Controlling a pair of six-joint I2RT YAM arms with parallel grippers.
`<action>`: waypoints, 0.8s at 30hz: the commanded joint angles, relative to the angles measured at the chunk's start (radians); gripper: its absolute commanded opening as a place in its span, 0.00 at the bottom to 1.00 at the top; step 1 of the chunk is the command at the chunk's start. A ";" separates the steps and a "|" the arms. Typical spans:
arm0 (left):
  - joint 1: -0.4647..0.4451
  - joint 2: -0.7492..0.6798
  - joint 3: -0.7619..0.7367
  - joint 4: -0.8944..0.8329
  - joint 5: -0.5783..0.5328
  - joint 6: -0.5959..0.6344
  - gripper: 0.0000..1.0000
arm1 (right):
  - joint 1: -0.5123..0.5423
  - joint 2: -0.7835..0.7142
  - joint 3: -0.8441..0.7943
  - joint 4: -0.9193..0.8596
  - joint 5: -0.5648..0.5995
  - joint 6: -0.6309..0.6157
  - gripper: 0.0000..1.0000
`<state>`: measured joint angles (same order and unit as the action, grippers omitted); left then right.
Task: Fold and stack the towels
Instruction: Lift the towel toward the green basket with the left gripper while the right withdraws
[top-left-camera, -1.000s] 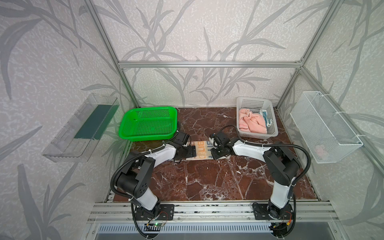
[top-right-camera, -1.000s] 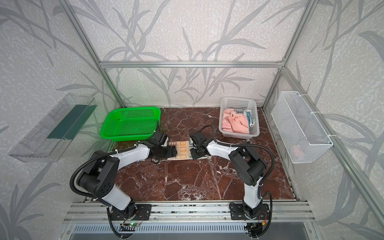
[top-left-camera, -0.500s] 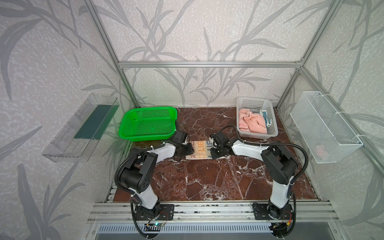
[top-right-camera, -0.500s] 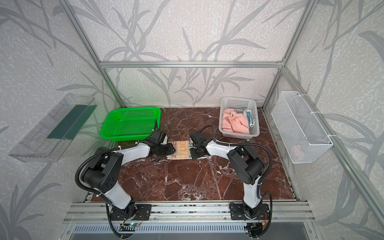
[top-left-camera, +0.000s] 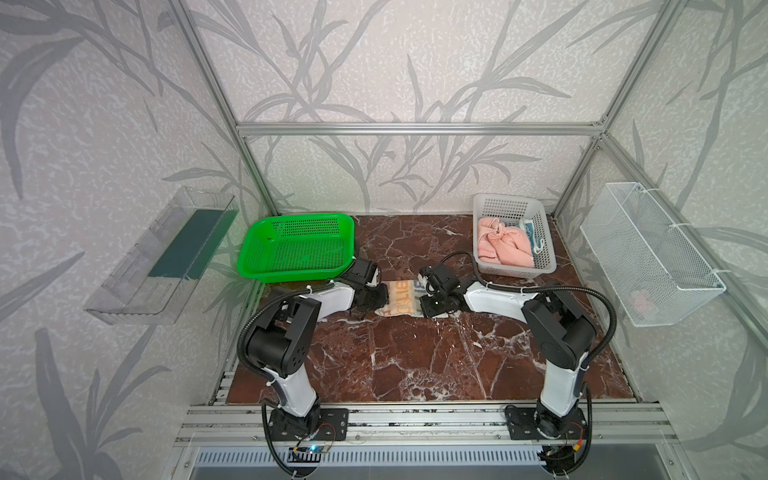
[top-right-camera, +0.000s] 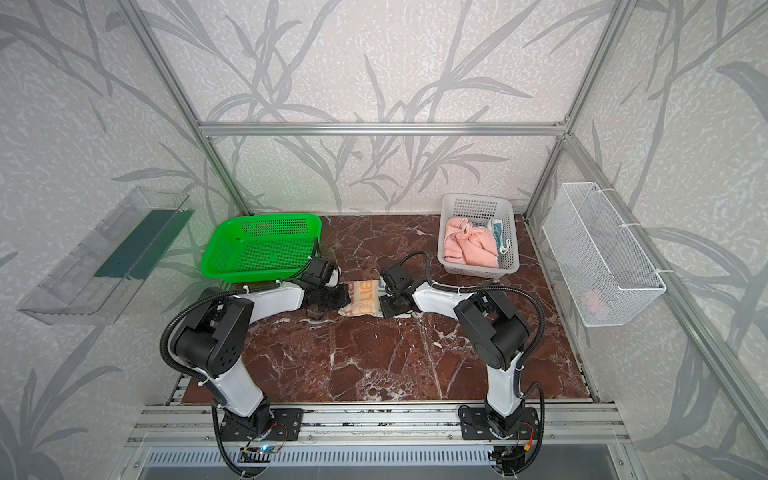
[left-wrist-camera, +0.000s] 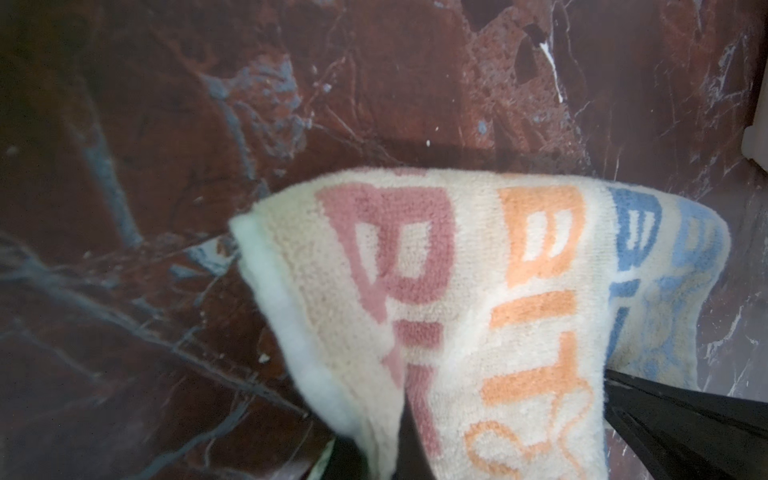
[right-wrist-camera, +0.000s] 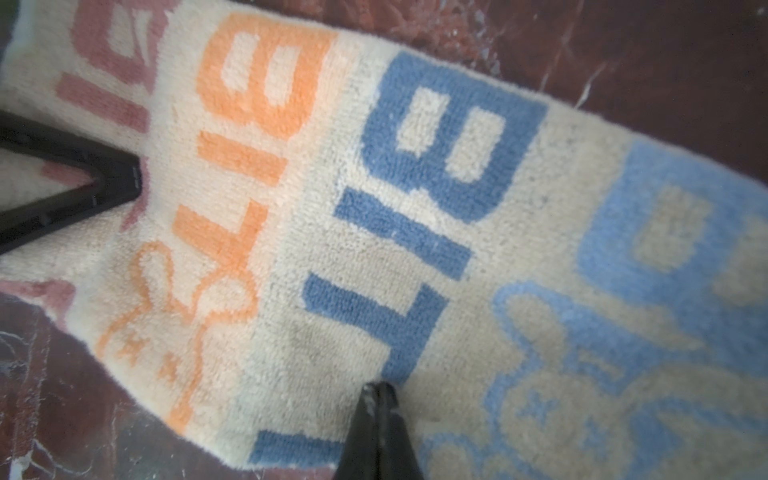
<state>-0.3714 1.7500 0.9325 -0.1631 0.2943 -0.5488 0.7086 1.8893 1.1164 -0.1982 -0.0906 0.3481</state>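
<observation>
Where the cream BIT towel (top-left-camera: 400, 297) lies on the marble tabletop (top-left-camera: 415, 357), between the two arms and near the front right corner of the green basket (top-left-camera: 299, 249), I have both grippers down on it. The left gripper (top-left-camera: 381, 297) sits at the towel's left edge with its fingers (left-wrist-camera: 673, 432) clamped together on the cloth. In the left wrist view that edge is lifted and drapes over them, with rows of pink, orange and blue letters running away from the camera. The right gripper (top-left-camera: 424, 302) is on the blue-lettered part, in from the opposite edge. In the right wrist view its fingertips (right-wrist-camera: 365, 424) are pressed tight together and touch the pile beside a blue T. I cannot tell whether any cloth is caught between them. The pink towel (top-left-camera: 500, 247) is bunched in the grey basket (top-left-camera: 515, 271) at the back right, well apart from the arms. The teal towel (top-left-camera: 532, 235) is tucked beside it against the basket's right wall.
</observation>
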 joint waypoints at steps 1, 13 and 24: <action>-0.001 -0.001 0.086 -0.140 -0.077 0.077 0.00 | -0.005 -0.057 -0.083 0.036 0.038 0.009 0.24; 0.000 0.017 0.397 -0.429 -0.334 0.286 0.00 | -0.043 -0.420 -0.330 0.289 0.291 0.034 0.99; 0.021 0.173 0.812 -0.663 -0.461 0.425 0.00 | -0.076 -0.496 -0.414 0.345 0.147 -0.035 0.97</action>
<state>-0.3599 1.8908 1.6547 -0.7071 -0.1146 -0.1860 0.6273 1.3823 0.7181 0.1123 0.0959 0.3389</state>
